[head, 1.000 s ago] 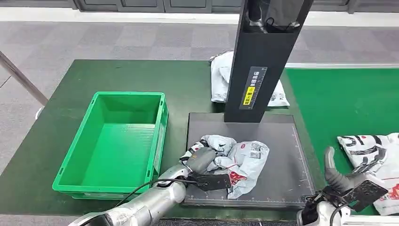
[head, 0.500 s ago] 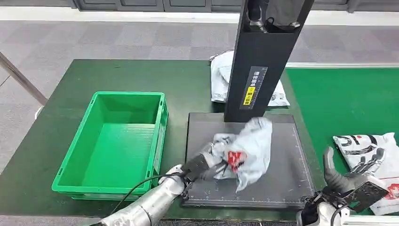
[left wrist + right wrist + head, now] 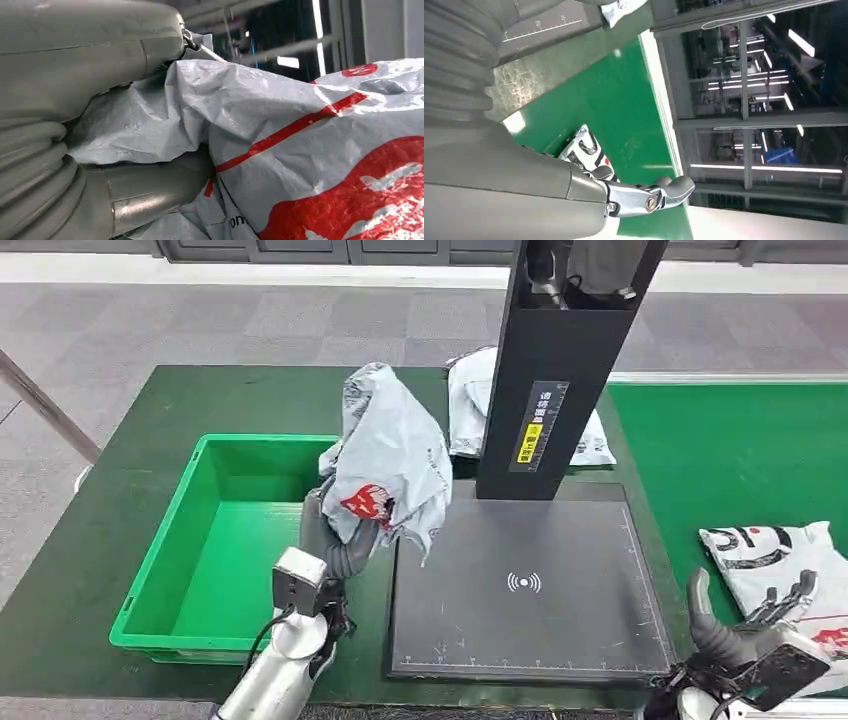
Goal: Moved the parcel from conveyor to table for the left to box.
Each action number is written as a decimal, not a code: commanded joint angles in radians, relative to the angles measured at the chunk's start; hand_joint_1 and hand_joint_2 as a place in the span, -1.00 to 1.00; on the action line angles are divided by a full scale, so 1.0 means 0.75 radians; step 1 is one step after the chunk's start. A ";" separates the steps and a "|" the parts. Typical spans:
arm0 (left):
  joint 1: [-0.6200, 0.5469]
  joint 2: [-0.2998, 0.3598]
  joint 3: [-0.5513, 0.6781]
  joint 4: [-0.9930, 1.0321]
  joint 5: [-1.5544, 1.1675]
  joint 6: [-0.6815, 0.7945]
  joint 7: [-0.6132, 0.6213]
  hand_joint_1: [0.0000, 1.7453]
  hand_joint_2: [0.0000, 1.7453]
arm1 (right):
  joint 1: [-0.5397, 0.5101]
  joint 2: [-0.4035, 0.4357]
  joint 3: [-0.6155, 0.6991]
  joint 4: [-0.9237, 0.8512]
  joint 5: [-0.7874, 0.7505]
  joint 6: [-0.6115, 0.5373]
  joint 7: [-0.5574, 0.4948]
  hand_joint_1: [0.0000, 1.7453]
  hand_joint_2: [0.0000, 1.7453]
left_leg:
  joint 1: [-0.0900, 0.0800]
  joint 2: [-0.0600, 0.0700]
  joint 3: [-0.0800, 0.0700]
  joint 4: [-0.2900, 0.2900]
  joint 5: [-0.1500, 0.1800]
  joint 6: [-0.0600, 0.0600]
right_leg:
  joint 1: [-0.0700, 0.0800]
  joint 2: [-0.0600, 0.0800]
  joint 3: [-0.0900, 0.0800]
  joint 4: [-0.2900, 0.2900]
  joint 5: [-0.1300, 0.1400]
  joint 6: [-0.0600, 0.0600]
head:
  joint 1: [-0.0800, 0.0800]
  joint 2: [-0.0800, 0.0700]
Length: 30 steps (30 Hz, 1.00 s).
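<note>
While a tall black scanner post (image 3: 560, 370) stands right of the green plastic crate (image 3: 240, 540), the left hand (image 3: 335, 535) grips the crumpled grey plastic parcel (image 3: 390, 455) aloft over the crate's right rim; the right hand (image 3: 745, 625) hovers spread, holding nothing.

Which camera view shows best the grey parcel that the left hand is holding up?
The head view: there the whole grey parcel hangs from the left hand over the green crate's right rim. The left wrist view gives only a close crumpled patch with red print. The right wrist view shows no clear part of it.

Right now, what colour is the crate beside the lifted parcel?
Bright green crate, seen best in the head view.
</note>
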 commanded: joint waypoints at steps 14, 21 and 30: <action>0.118 -0.010 0.443 -0.023 -0.102 0.387 0.116 1.00 1.00 | 0.086 0.080 -0.188 -0.083 -0.003 0.004 0.001 -1.00 1.00 | 0.001 0.002 0.004 -0.004 0.000 -0.001 | 0.001 0.002 0.003 -0.004 0.001 -0.002 | 0.000 0.000; 0.083 -0.105 0.725 0.040 0.018 0.510 -0.029 1.00 1.00 | 0.091 0.112 -0.204 -0.095 0.016 0.004 0.001 -1.00 1.00 | 0.000 0.001 0.004 -0.005 0.001 -0.001 | 0.001 0.002 0.003 -0.004 0.001 -0.003 | 0.000 0.000; 0.047 -0.079 0.633 0.137 0.125 0.490 0.065 1.00 1.00 | 0.098 0.126 -0.224 -0.100 0.010 0.002 0.001 -1.00 1.00 | 0.000 -0.001 0.006 -0.005 0.002 -0.002 | 0.000 -0.001 0.004 -0.003 0.001 -0.003 | 0.000 0.000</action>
